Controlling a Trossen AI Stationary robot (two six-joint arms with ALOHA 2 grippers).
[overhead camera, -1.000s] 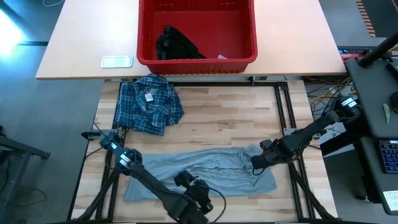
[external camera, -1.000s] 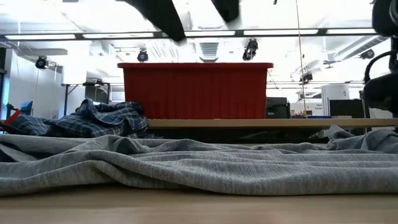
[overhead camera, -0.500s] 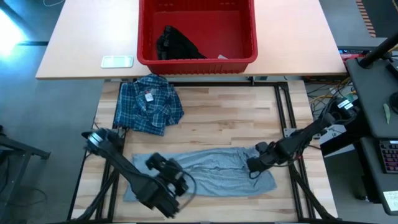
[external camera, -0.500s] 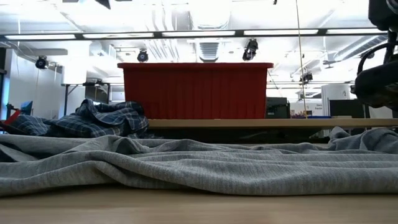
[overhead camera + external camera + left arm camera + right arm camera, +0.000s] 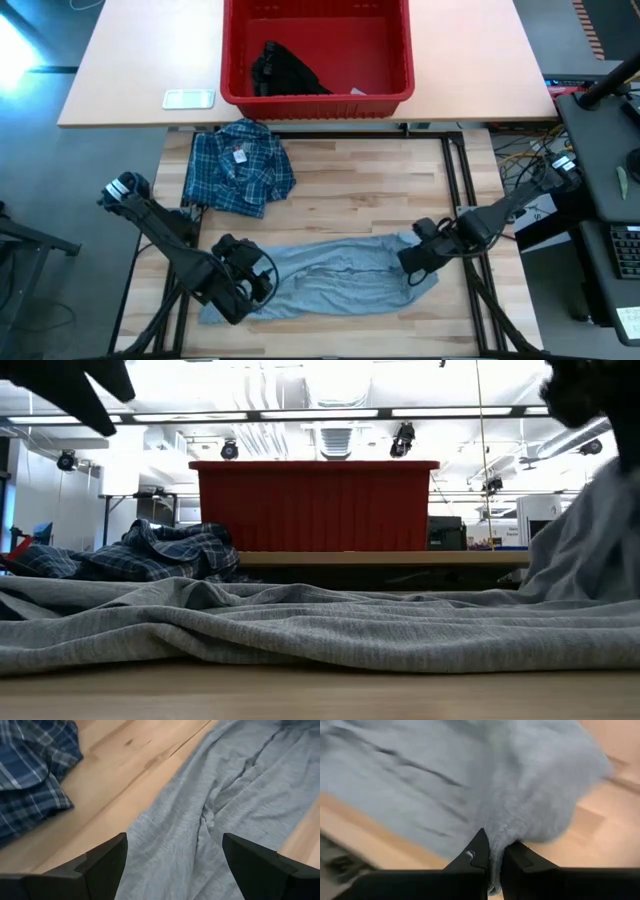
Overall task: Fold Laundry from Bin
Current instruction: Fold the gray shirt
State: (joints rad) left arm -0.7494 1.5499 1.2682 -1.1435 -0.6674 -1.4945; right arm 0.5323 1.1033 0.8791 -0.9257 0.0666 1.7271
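While the right gripper pinches a bunch of the grey T-shirt at its right end, fingers shut tight on the cloth, that end lifts off the wood table. Left gripper hangs over the shirt's left end w/ fingers wide apart, holding nothing. Bare wood lies between the grey shirt and the plaid shirt, which sits near the table's back-left edge w/ a small white tag, too small to read. Red bin stands on the tan table behind, black garment inside. A flat whitish thing lies left of the bin.
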